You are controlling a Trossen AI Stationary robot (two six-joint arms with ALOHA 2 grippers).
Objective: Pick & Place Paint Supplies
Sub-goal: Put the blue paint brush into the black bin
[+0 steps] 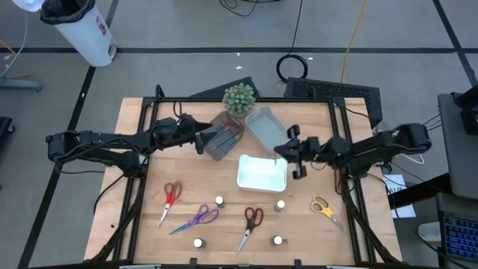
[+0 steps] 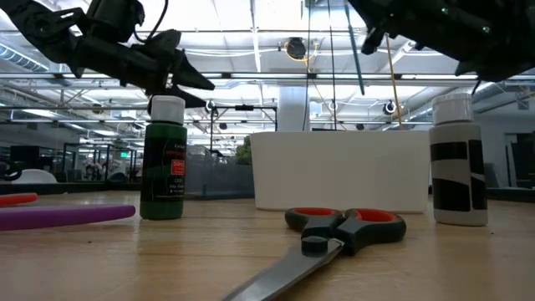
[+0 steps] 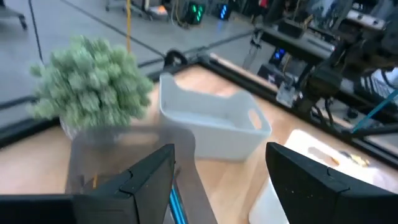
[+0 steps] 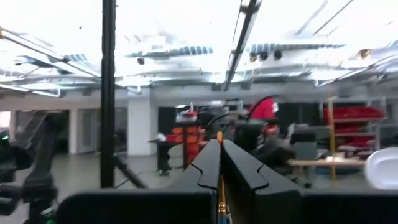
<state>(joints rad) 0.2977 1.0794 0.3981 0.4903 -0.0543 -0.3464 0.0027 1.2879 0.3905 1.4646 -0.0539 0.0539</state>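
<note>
My right gripper (image 1: 279, 152) hangs shut above the gap between the pale blue-grey tray (image 1: 266, 127) and the white tray (image 1: 261, 173). A wooden-handled brush (image 2: 393, 84) and a blue-handled brush (image 2: 359, 50) hang from it. My left gripper (image 1: 200, 142) stands open at the brown tray's (image 1: 222, 137) left end, where more brushes (image 1: 224, 134) lie; nothing is between its fingers. Several scissors (image 1: 250, 223) and white-capped bottles (image 1: 219, 201) rest on the near half of the table. My right gripper pinches the wooden brush handle (image 4: 219, 202) between its two shut fingers (image 4: 208, 168), and the handle runs along them. Both brushes slant steeply down below the gripper, clear of the table and trays. Where the blue brush is gripped I cannot see.
The green spiky plant (image 1: 239, 99) stands behind the brown tray. Red scissors (image 1: 170, 196), purple scissors (image 1: 198, 218) and yellow scissors (image 1: 323, 207) lie near the front with bottles (image 1: 281, 205) (image 1: 198, 242) (image 1: 278, 240). Bare wood shows at the table's left (image 1: 142, 187).
</note>
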